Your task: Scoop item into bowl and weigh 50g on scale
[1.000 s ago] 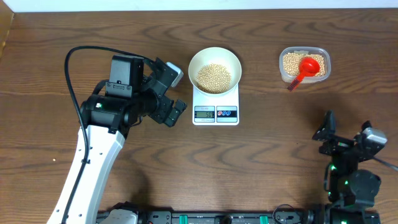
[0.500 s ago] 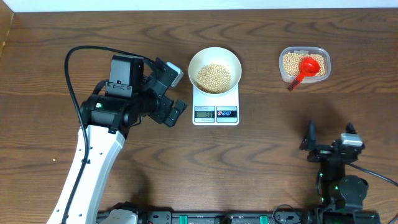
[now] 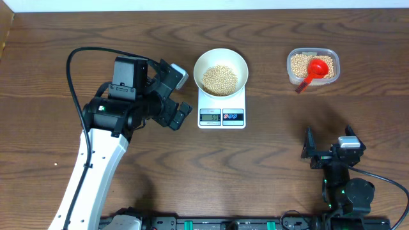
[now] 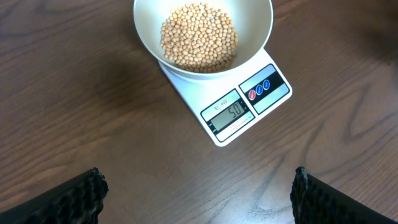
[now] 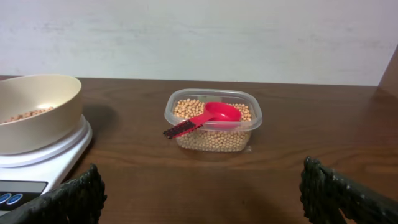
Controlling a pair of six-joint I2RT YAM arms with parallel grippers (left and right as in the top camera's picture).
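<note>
The white bowl (image 3: 220, 64) stands on the white scale (image 3: 222, 115) and holds a heap of tan beans (image 3: 219, 79). In the left wrist view the bowl (image 4: 261, 25) with beans (image 4: 199, 36) sits on the scale (image 4: 249, 102), whose display reads about 50. My left gripper (image 3: 179, 96) is open and empty just left of the scale (image 4: 198, 193). My right gripper (image 3: 327, 148) is open and empty, low near the front right (image 5: 202, 190). The right wrist view shows the bowl (image 5: 37, 106) at far left.
A clear plastic tub (image 3: 313, 66) of beans with a red scoop (image 3: 314, 69) resting in it stands at the back right; it also shows in the right wrist view (image 5: 213, 121). A black cable (image 3: 80, 70) loops behind the left arm.
My right arm has drawn back toward the front edge and shifted left, its gripper now lower. The left arm, bowl and scale have not moved.
</note>
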